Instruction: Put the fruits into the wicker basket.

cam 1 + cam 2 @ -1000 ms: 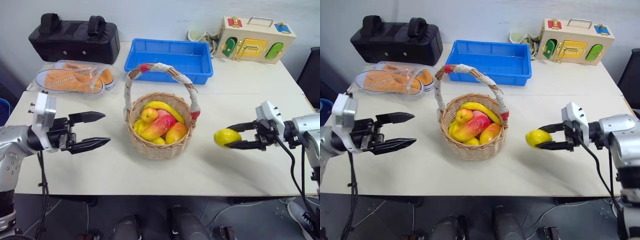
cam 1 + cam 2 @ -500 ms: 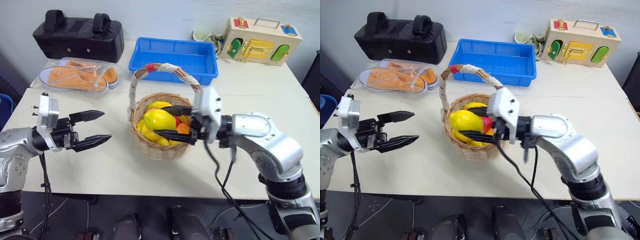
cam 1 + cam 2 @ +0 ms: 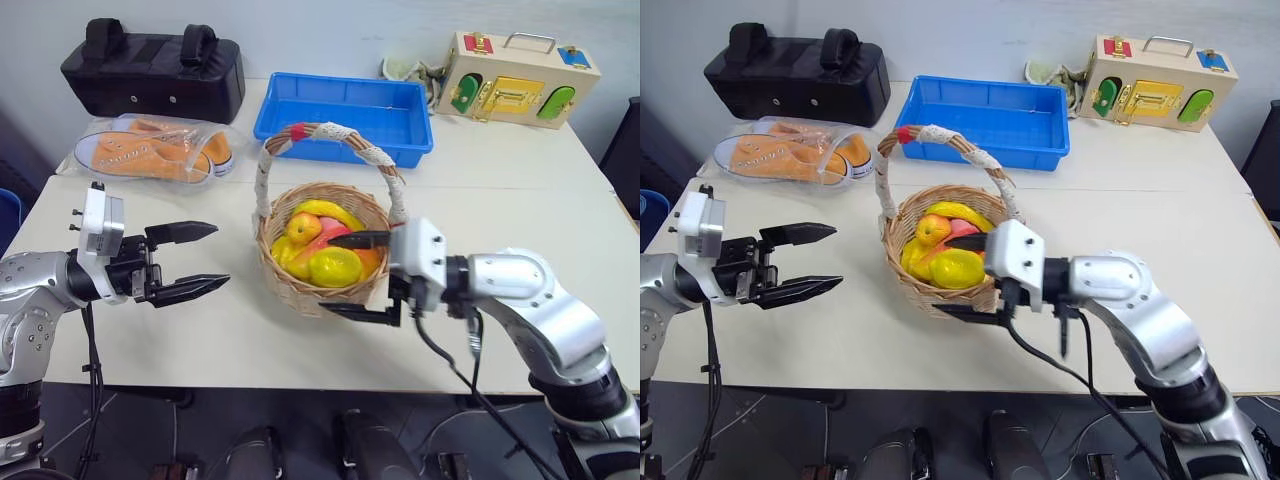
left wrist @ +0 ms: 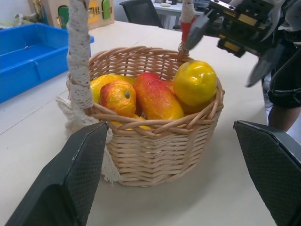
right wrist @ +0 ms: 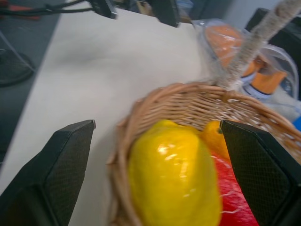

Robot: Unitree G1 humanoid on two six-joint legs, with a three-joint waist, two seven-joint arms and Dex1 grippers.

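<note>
The wicker basket (image 3: 300, 296) stands mid-table with its corded handle upright. In it lie the fruits: a yellow lemon (image 3: 335, 265) on top near the front rim, a red-blushed mango (image 4: 157, 96), a banana (image 3: 325, 210) and a small peach (image 3: 303, 228). My right gripper (image 3: 326, 275) is open at the basket's right front. One finger is over the fruits and the other is outside the wall; the lemon (image 5: 171, 179) rests free between them. My left gripper (image 3: 220, 255) hovers open and empty to the basket's left.
Behind the basket is a blue plastic tray (image 3: 345, 115). A black bag (image 3: 150, 75) and bagged orange sneakers (image 3: 150, 155) sit at the back left, and a wooden latch box (image 3: 515, 70) at the back right. Bare tabletop lies on both sides of the basket.
My right gripper carried the lemon from the right side to over the basket, then opened. The lemon now lies among the other fruits. The left gripper has stayed put.
</note>
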